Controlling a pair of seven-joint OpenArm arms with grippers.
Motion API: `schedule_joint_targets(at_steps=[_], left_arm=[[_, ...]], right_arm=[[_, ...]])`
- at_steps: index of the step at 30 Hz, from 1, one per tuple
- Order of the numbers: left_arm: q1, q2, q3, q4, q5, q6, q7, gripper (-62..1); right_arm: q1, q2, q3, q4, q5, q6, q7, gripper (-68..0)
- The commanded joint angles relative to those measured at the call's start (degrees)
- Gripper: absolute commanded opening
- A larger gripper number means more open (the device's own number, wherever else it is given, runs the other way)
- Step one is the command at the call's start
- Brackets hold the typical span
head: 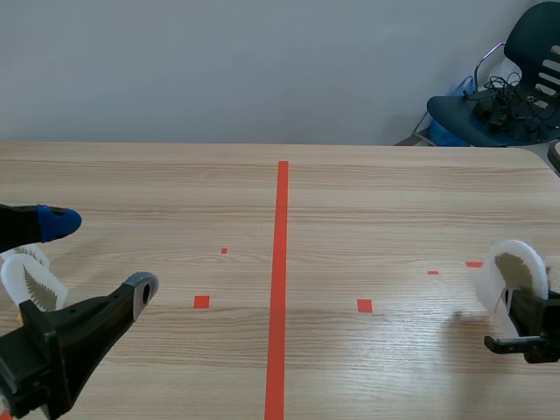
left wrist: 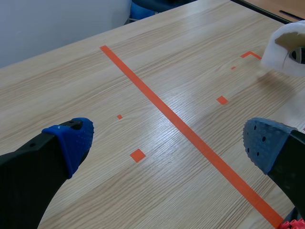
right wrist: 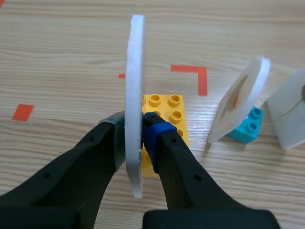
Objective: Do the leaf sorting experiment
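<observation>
Right gripper (right wrist: 135,128): clamped on a white disc (right wrist: 135,71), one pad on each flat face; we take this arm as the one on the job.
White disc: upright on edge, its thin rim facing the wrist camera and its long line running six to twelve straight out from the fingers. In the scene view it sits at about four o'clock on the table (head: 394,201).
Leaf: we cannot see one on the held disc from this edge-on angle.
Yellow brick (right wrist: 167,107): lies flat just behind and below the disc, a little toward one o'clock. We cannot tell whether the disc's lower rim touches it.
Key relation: we judge the next move turns on disc over brick. The brick's long side also runs six to twelve, so the two are roughly in line.
Second disc (right wrist: 243,93): at two o'clock from the gripper, tilted and propped on a teal brick (right wrist: 248,126).
White card (right wrist: 290,114): at three o'clock, past the teal brick, with a thin dark line on it.
In the way: the tilted disc is near, and a swing toward two o'clock could knock it.
Left gripper (left wrist: 169,140): fingers wide apart, holding nothing, at eight o'clock on the table, well apart from the disc across the red tape line (head: 282,262).
White disc with a toothed grey leaf: just beside the left gripper.
</observation>
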Motion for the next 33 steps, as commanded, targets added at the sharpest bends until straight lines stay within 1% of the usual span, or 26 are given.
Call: schedule_joint_targets(at_steps=[1, 4, 7, 10, 12, 13, 18, 25, 27, 29, 31, 33], left_arm=[[-0.2, 0.3, -0.2, 0.3, -0.5, -0.1, -0.7, 1.4], [-0.2, 0.3, -0.2, 0.3, -0.5, -0.1, -0.7, 1.4], [-0.2, 0.3, -0.2, 0.3, -0.5, -0.1, -0.7, 1.4], [-0.2, 0.3, -0.2, 0.3, -0.5, -0.1, -0.8, 1.4], [-0.2, 0.3, -0.2, 0.3, -0.5, -0.1, -0.8, 1.4], [-0.2, 0.3, -0.2, 0.3, -0.5, -0.1, -0.8, 1.4], [-0.2, 0.3, -0.2, 0.3, -0.5, -0.1, -0.8, 1.4], [-0.2, 0.3, -0.2, 0.3, -0.5, -0.1, -0.8, 1.4], [-0.2, 0.3, -0.2, 0.3, -0.5, -0.1, -0.8, 1.4], [-0.2, 0.3, -0.2, 0.3, -0.5, -0.1, -0.8, 1.4], [-0.2, 0.3, -0.2, 0.3, -0.5, -0.1, -0.8, 1.4], [-0.2, 0.3, -0.2, 0.3, -0.5, -0.1, -0.7, 1.4]], right_arm=[[1.5, 0.8, -0.1, 0.8, 0.5, -0.3, 1.1, -65.8], [2.2, 0.8, 2.6, -1.7, 0.5, -0.5, 2.8, -65.8], [2.8, 1.1, 5.5, -4.4, 0.5, -0.7, 2.8, -65.8], [3.7, 2.5, 5.6, -8.4, 0.5, -0.9, 3.4, -65.8], [3.7, 3.0, 5.6, -10.5, 0.5, -0.9, 6.0, -65.7], [3.7, 3.1, 5.7, -10.8, 0.5, -1.1, 6.9, -65.4], [3.7, 3.1, 5.9, -10.9, 0.5, -1.1, 7.2, -64.7], [3.5, 3.1, 5.9, -10.9, 0.4, -1.1, 7.1, -46.5], [3.5, 3.3, 6.0, -10.7, 0.2, -0.9, 7.8, -41.0], [3.5, 3.8, 6.4, -9.3, 0.2, 0.9, 9.4, -34.9], [3.5, 4.2, 7.6, -6.4, 0.3, 4.0, 9.5, -29.5], [3.2, 4.3, 9.5, -1.9, 0.3, 6.7, 8.5, -26.5]])
